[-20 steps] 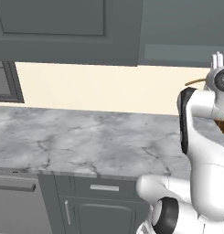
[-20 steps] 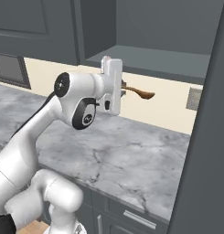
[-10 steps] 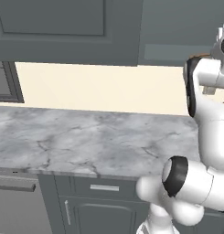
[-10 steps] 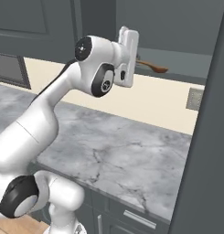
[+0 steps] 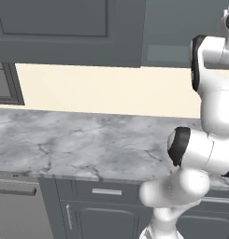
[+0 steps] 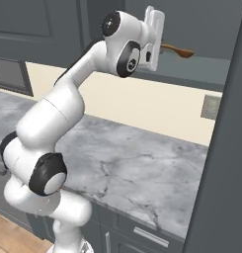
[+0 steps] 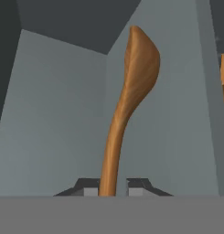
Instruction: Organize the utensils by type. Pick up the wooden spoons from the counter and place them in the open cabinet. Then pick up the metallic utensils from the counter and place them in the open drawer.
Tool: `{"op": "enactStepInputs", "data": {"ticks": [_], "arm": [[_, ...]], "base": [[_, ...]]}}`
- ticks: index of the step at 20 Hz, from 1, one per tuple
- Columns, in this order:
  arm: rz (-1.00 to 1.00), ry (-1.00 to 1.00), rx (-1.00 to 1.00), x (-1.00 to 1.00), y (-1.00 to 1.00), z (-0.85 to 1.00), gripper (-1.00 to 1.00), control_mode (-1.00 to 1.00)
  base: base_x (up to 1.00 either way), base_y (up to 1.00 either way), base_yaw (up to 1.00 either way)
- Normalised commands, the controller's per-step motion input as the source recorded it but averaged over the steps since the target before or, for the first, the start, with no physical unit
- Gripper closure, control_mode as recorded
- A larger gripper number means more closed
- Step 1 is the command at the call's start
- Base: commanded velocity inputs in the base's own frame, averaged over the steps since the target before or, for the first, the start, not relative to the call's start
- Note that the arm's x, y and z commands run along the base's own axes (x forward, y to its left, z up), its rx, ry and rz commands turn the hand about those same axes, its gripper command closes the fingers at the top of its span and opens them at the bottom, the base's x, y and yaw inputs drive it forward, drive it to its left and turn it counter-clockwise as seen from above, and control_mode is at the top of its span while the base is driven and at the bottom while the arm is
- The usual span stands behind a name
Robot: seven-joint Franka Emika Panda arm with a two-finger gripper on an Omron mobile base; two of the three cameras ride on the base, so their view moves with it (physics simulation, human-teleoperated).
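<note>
Pincer clenched on the handle of the all orange-brown wooden spoon, whose bowl points away from the hand into the open cabinet. In the right base view the spoon sticks out sideways to the right of the pincer, high up and just above the cabinet's lighter grey inside shelf, not touching it as far as can be told.

Around the spoon's bowl the hand view shows open room: pale grey inner walls meeting in a corner behind it and a darker panel above. At the right edge of that view a small orange-brown patch shows past the cabinet's side; what it is cannot be told.

The right base view alone shows the dark cabinet door standing open at the near right, edge toward the camera and covering the right end of the surface. It also shows a grey wall plate on the cream wall below the shelf.

In the left base view the arm rises at the right edge with its hand cut off by that edge, near the top. The marble surface stretches left, with lower drawers and silver bar handles beneath.
</note>
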Motion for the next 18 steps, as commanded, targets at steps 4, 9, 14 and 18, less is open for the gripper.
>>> {"op": "enactStepInputs", "data": {"ticks": [4,9,14,18], "arm": [[0.00,0.09,0.06,0.66,-0.40,0.16,1.00,-1.00],[0.00,0.14,0.06,0.67,-0.37,0.00,1.00,-1.00],[0.00,0.15,0.12,0.47,-0.33,-0.02,1.00,-1.00],[0.00,0.17,0.17,0.23,-0.46,-0.27,1.00,-1.00]], "base": [[0.00,0.00,0.00],[0.00,0.00,0.00],[0.00,0.00,0.00],[0.00,0.00,0.00]]}}
